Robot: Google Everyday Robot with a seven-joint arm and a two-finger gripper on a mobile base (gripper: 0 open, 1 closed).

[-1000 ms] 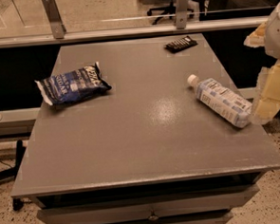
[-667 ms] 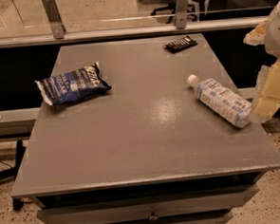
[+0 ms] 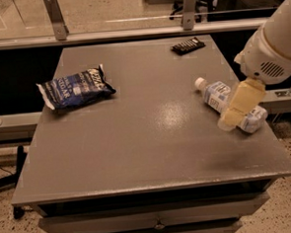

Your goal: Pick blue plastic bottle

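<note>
The blue plastic bottle (image 3: 215,94) lies on its side near the right edge of the grey table (image 3: 147,138). It is clear, has a pale blue-and-white label, and its white cap points to the far left. My gripper (image 3: 230,119), pale yellow on a white arm that comes in from the upper right, hangs in front of the bottle's lower half. It hides the middle of the bottle. I cannot tell whether it touches the bottle.
A dark blue crinkled snack bag (image 3: 76,88) lies at the table's left. A small black object (image 3: 187,45) lies at the far edge. Metal posts (image 3: 55,17) and a rail stand behind the table. A drawer (image 3: 157,220) sits under the front edge.
The arm has moved left and down from the right edge of the view, so the gripper now overlaps the bottle. The bottle and the snack bag have not moved.
</note>
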